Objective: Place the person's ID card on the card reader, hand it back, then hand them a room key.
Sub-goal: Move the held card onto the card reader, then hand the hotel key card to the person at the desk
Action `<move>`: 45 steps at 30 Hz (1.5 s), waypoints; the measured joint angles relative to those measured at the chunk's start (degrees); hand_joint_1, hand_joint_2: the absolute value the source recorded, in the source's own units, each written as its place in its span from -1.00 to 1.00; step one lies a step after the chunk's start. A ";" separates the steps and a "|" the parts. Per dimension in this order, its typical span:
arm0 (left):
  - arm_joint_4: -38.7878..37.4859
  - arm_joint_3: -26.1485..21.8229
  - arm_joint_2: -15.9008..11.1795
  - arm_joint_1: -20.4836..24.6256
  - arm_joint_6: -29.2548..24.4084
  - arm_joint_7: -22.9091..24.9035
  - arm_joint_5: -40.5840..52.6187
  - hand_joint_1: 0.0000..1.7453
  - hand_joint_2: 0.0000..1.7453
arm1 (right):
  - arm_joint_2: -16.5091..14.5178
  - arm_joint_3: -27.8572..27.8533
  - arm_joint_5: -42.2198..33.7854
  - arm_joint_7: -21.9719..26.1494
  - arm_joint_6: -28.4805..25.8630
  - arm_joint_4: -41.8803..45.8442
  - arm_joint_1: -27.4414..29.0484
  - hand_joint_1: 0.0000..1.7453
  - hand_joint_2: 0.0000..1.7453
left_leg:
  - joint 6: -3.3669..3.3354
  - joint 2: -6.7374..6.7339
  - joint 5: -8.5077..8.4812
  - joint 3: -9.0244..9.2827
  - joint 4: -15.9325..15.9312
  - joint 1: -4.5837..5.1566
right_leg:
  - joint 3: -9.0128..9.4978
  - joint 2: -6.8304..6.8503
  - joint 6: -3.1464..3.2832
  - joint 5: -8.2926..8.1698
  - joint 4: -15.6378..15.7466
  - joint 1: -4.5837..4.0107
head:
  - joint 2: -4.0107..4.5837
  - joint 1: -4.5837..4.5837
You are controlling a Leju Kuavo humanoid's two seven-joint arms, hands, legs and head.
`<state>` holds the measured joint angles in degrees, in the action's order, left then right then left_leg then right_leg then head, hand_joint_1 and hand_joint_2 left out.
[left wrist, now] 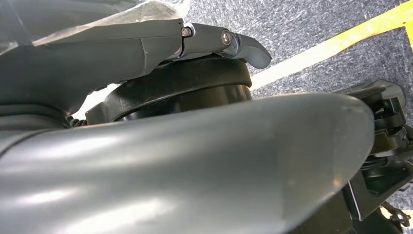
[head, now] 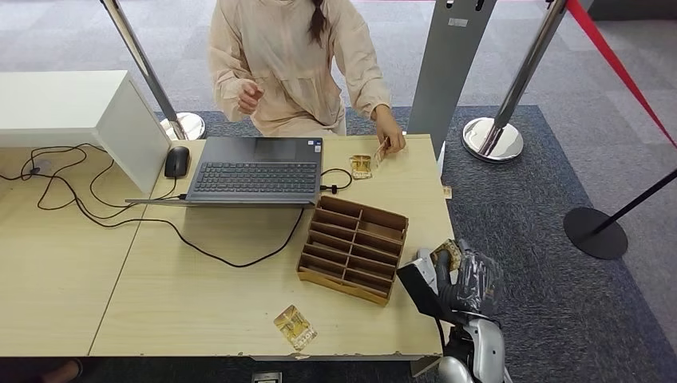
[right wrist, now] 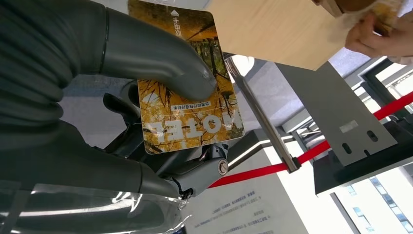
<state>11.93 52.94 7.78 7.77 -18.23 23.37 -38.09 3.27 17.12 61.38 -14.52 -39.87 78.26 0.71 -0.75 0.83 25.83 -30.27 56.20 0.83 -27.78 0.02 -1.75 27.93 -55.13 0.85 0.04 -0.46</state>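
Right hand (right wrist: 146,112): thumb pinching a room key card (right wrist: 187,92). Left hand (left wrist: 146,48): finger state cannot be told. Person's hand (head: 391,142): holding card.

Head view high, looking down over counter (head: 239,303); right wrist view close behind hand, sharing counter edge.

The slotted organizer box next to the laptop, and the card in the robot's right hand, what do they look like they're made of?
The slotted organizer box looks like brown corrugated cardboard or thin fibreboard: matte, with thin dividers showing raw edges. The hotel key card, which the right hand pinches under its thumb, looks like glossy printed plastic: rounded corners, a yellow tree photo and a slight sheen, though laminated card stock is possible.
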 joint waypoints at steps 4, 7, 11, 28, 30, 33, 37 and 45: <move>0.00 0.00 -0.01 0.02 0.00 -0.03 -0.49 -1.00 -1.00 | -1.06 -0.91 1.76 1.20 0.00 -2.10 0.36 0.95 1.00 | 0.00 0.00 0.00 0.00 0.00 0.01 | 0.00 0.00 0.00 0.00 0.00 0.01 | 0.00 0.01; 0.00 0.00 -0.02 0.03 -0.01 -0.18 -0.79 -1.00 -1.00 | -1.85 -1.95 2.63 1.86 0.00 -3.55 0.55 0.93 1.00 | 0.00 0.00 0.00 0.00 0.00 0.02 | -0.01 0.00 0.00 0.00 0.00 0.01 | 0.00 0.01; 0.00 0.00 -0.02 0.03 -0.14 -0.46 -1.36 -1.00 -1.00 | -2.63 -3.49 3.08 2.07 -0.01 -5.41 0.66 0.93 1.00 | 0.00 0.00 0.00 0.00 0.00 0.03 | -0.01 0.00 0.00 0.00 0.00 0.03 | 0.00 0.01; -0.02 0.01 -0.08 0.03 -0.70 -0.92 -3.19 -1.00 -1.00 | -4.46 -7.59 3.10 2.64 -0.15 -9.50 0.28 0.77 1.00 | -0.01 0.00 0.00 0.01 0.00 0.05 | 0.01 0.00 0.00 0.00 0.00 0.04 | 0.00 0.00; -0.02 0.04 -0.09 0.04 -0.66 -0.86 -3.27 -1.00 -1.00 | -4.44 -7.57 3.09 1.89 -0.15 -8.95 0.13 0.74 1.00 | -0.01 0.00 -0.01 0.00 0.00 0.05 | 0.02 0.00 0.00 0.00 -0.01 0.04 | 0.00 0.00; -0.02 0.34 -0.19 0.04 -0.48 -0.82 -3.35 -1.00 -1.00 | -4.28 -7.36 3.93 -0.17 -0.16 -6.98 -0.30 0.70 1.00 | -0.01 -0.01 -0.01 0.00 0.00 0.05 | 0.02 0.00 -0.01 -0.01 -0.01 0.05 | 0.00 0.01; -0.04 1.03 -0.46 0.02 -0.10 -0.81 -3.55 -1.00 -1.00 | -3.23 -6.00 6.30 -5.10 -0.17 -2.05 -1.42 0.64 1.00 | -0.02 -0.01 -0.02 0.00 0.01 0.06 | 0.02 0.00 -0.01 -0.01 -0.01 0.05 | 0.00 0.02; -0.03 2.35 -0.60 0.02 0.08 -0.77 -3.59 -1.00 -1.00 | 1.41 1.19 11.50 -14.52 1.04 10.91 -6.10 0.42 1.00 | -0.06 -0.01 -0.04 0.01 0.01 0.05 | 0.02 0.00 -0.03 -0.03 -0.02 0.05 | 0.00 0.01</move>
<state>11.90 55.29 7.19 7.79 -18.16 22.60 -41.67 4.68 18.31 72.89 -29.04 -38.83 89.17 -5.39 -0.81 0.82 25.79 -30.27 56.21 0.88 -27.76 0.02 -1.78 27.90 -55.15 0.89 0.04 -0.45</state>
